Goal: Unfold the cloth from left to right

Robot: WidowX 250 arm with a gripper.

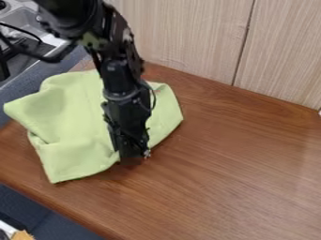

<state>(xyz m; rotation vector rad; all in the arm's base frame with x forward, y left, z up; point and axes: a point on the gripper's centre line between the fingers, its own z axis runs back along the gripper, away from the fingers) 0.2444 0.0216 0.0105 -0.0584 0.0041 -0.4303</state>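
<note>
tool (134, 158) low at the near edge of the rumpled green cloth (70, 123)

pale panelled wall (188, 37), brown wooden table (238, 159)

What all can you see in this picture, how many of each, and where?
Cloth: one, light green, left part of the tabletop, partly behind the arm
Wooden tabletop: one, reddish brown, across the middle and right
Wall panels: two, pale wood grain, along the top and upper right
Sink: one, silver-grey, upper left corner
Dark blue surface: two areas, left edge and lower left
Small tan object: one, bottom left corner, too unclear to name
Robot arm: one, black, coming in from the top edge
Tool: one, black, at the cloth's right side
</note>
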